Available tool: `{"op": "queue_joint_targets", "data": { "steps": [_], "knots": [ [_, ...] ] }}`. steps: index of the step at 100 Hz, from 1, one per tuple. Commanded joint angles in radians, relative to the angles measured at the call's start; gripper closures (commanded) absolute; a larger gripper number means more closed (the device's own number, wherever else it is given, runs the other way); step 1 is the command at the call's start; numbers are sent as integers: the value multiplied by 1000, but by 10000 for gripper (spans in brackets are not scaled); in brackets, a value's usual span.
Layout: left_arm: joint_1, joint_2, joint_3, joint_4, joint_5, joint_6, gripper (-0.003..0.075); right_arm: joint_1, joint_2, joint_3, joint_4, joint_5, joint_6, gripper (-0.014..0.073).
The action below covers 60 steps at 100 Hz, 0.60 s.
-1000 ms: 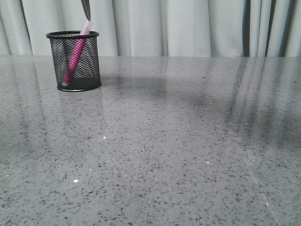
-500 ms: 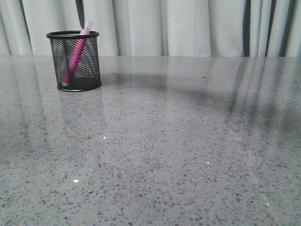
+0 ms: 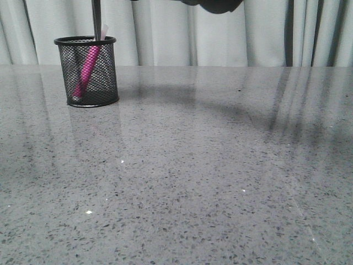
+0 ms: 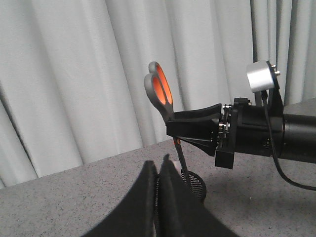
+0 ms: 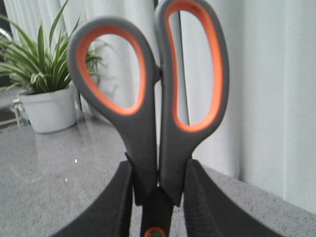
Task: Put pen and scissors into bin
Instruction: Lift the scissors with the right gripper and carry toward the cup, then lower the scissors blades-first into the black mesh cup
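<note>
Scissors [image 3: 97, 19] back over bin [image 3: 86, 72], handles cut off, pen [image 3: 87, 69] partly hidden

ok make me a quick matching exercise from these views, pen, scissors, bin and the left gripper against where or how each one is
Things:
1. pen
2. scissors
3. bin
4. left gripper

States:
A. shut, holding nothing
B. standing on the table at the far left
C. leaning inside the mesh cup
D. clamped in the right gripper, blades pointing down

Pairs: 1-C, 2-D, 3-B, 4-A
</note>
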Motion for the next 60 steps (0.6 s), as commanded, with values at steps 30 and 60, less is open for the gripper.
{"op": "queue_joint_targets", "data": {
  "steps": [30, 60],
  "knots": [
    [-10, -3, -26, 0, -42, -9, 742, -4, -49, -23, 51, -67, -31, 659],
    [-10, -3, -26, 4, -42, -9, 742, -4, -49, 66, 51, -147, -43, 660]
  ]
}}
